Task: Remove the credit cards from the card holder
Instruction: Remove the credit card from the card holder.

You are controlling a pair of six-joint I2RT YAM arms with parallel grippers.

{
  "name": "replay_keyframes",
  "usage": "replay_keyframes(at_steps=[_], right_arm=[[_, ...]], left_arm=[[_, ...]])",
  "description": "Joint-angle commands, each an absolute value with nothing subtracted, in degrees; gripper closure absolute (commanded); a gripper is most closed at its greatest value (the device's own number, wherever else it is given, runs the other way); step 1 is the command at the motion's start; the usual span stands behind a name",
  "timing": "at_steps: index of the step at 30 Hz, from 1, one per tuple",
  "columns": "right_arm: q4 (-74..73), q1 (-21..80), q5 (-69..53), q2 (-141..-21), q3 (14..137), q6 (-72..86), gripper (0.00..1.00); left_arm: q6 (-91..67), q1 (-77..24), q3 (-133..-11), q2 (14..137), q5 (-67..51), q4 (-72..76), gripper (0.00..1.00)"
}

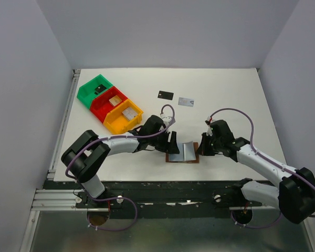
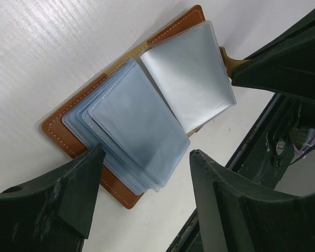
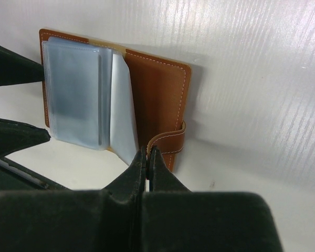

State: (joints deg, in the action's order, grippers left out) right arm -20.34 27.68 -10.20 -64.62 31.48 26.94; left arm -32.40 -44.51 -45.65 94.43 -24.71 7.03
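The brown leather card holder [image 1: 174, 157] lies open near the table's front edge, its grey-blue pockets [image 2: 131, 121] fanned out. My left gripper [image 1: 173, 143] is open, its fingers astride the near end of the pockets [image 2: 147, 153] without holding them. My right gripper [image 3: 148, 153] is shut on the holder's closing tab [image 3: 170, 140], pinning the right flap [image 3: 160, 94]. A black card [image 1: 166, 95] and a pale silver-blue card [image 1: 186, 102] lie on the table further back. I cannot make out any cards inside the pockets.
Green [image 1: 96, 89], red [image 1: 110, 101] and yellow [image 1: 124, 117] bins stand in a row at the back left, the last two holding small white squares. The table's front edge and metal rail [image 1: 147, 186] are just in front of the holder. Grey walls enclose the table.
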Motion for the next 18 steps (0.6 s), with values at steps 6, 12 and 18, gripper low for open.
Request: replay_keyframes(at_steps=[6,12,18], right_arm=[[-18.11,27.6,-12.04,-65.83,30.67,26.37,1.0],[-18.19,27.51,-11.95,-65.65,30.76,26.28,1.0],[-18.46,27.6,-11.78,-65.57,30.85,26.28,1.0]], left_arm=[[-30.15,-45.96,-47.9,94.31,-28.21,8.88,0.27],[-28.3,-47.28,-50.27,95.01,-28.56,7.12,0.27],[-27.51,-47.9,-51.59,95.45,-28.39,5.8,0.27]])
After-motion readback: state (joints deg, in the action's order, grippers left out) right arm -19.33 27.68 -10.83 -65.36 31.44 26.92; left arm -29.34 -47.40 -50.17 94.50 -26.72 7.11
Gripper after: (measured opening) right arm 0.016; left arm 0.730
